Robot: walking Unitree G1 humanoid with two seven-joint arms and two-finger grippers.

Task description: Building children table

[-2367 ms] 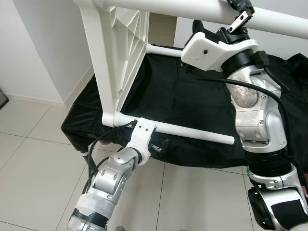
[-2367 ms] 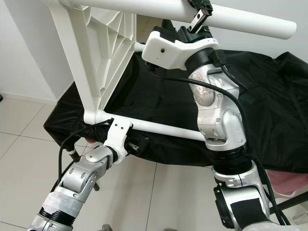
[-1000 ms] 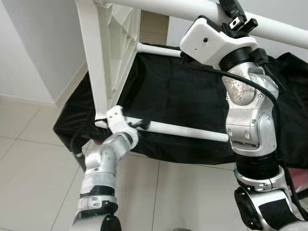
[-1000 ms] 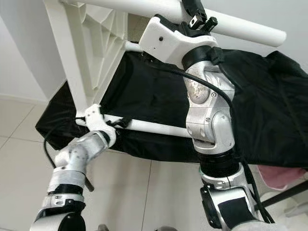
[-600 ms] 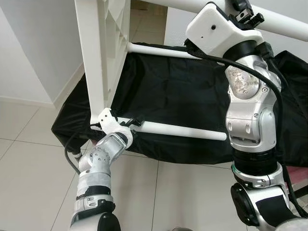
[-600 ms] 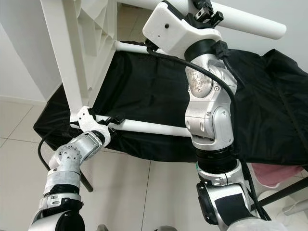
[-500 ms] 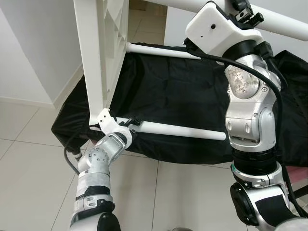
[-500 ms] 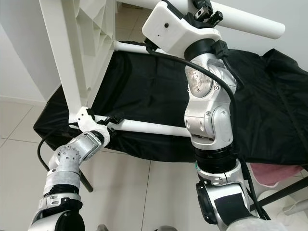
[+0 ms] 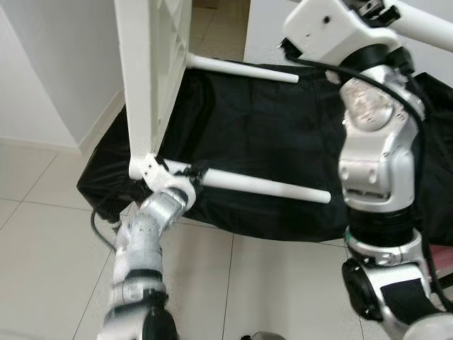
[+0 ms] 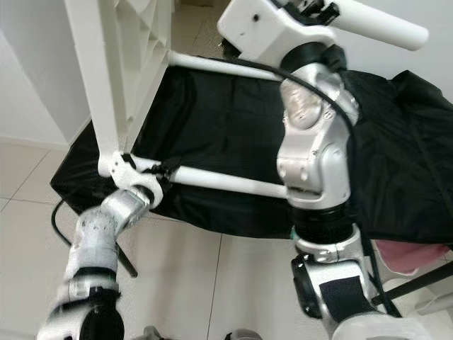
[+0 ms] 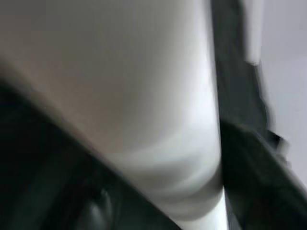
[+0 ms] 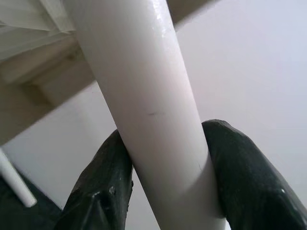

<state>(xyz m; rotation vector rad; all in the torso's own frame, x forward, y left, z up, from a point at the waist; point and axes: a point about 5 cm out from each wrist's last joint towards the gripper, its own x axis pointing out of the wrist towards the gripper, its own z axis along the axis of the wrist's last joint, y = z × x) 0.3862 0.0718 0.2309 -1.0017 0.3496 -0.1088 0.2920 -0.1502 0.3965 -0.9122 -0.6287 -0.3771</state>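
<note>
Right now I have the left gripper (image 9: pixel 185 175) low and close in, its black fingers wrapped on the near leg (image 9: pixel 262 185) of the white children table (image 9: pixel 152 78), right at the joint where that leg meets the tabletop's corner. The left wrist view is blurred, but the white tube (image 11: pixel 144 110) sits between dark fingers there, so I judge it pinched.

Up and beyond that, the right gripper (image 10: pixel 311 8) is raised high and clamps the upper leg (image 10: pixel 379 25); the right wrist view shows its 2 pads (image 12: pixel 108 191) pressed against either side of that tube (image 12: pixel 148 105).

The tabletop stands on edge, ribbed underside facing toward the right gripper, with 3 legs I can count sticking out sideways. A further leg (image 9: pixel 241 69) reaches out past the left gripper over the black cloth (image 9: pixel 269 134) on the work table.

So I'd say the legs are mostly in; what's left seems to be seating them fully and turning the table upright.
</note>
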